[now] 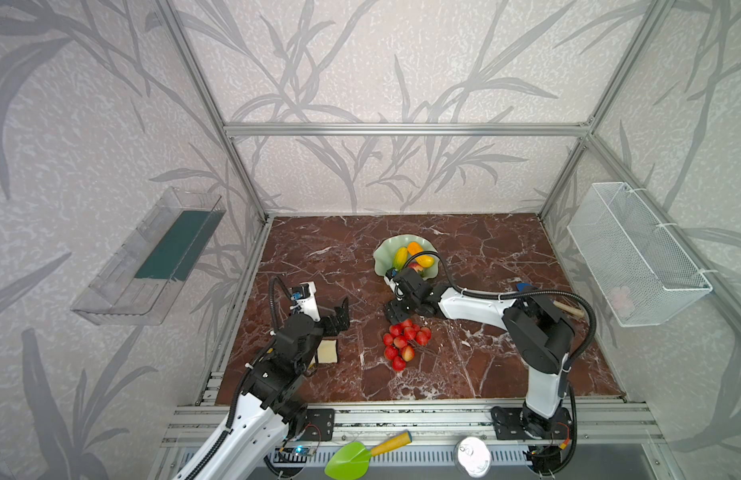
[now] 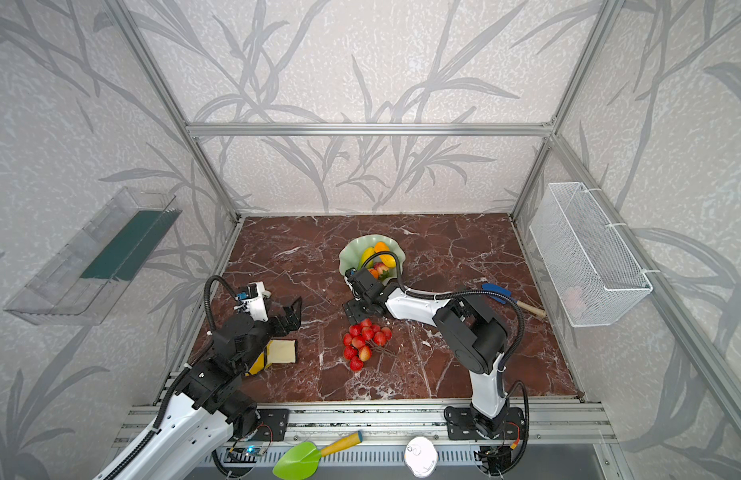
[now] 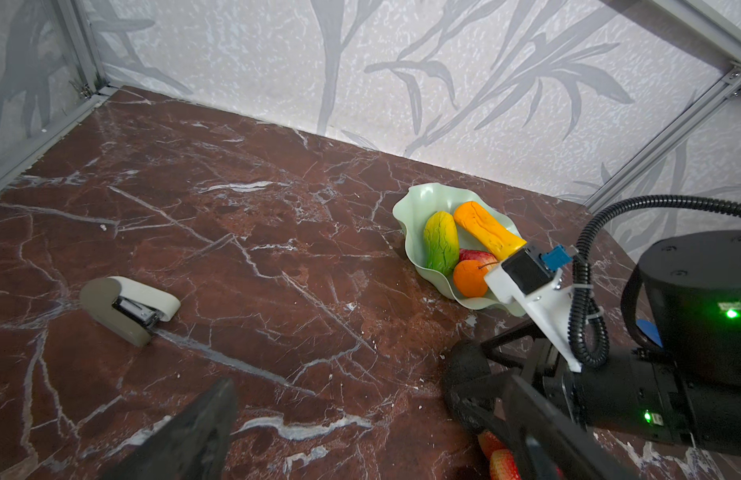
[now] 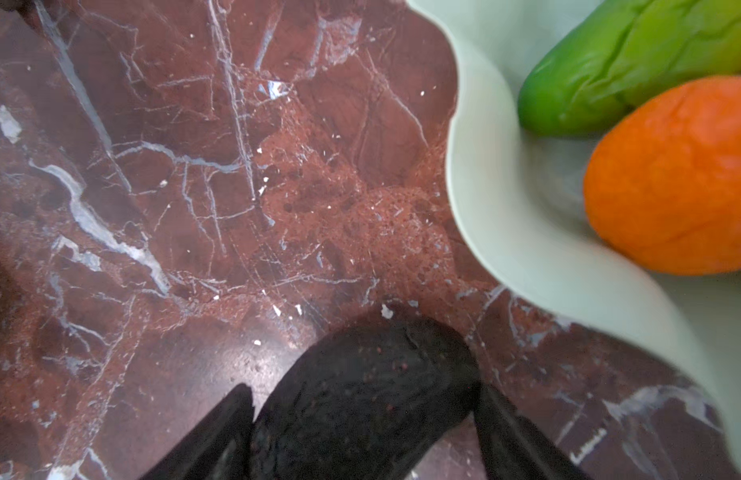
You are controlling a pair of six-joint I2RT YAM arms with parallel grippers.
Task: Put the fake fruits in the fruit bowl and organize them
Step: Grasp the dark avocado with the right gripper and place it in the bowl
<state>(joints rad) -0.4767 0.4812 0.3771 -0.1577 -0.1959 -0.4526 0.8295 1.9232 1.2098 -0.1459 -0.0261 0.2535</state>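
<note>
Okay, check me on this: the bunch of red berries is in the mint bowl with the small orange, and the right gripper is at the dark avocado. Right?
Not quite. The bunch of red berries lies on the marble table outside the mint bowl, as both top views show. The small orange is in the bowl, and the right gripper is at the dark avocado.

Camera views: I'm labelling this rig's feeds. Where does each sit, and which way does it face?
Top views: high over the front rail, looking down at the table, fruit bowl and berry bunch; both arms show, with left gripper and right gripper.
Left wrist: low on the left arm, facing across the table to the fruit bowl and a stapler; its own fingers and the right arm show.
Right wrist: close above the table, facing the avocado between its own fingers, fruit bowl beside.
Shared: every view shows the fruit bowl.
</note>
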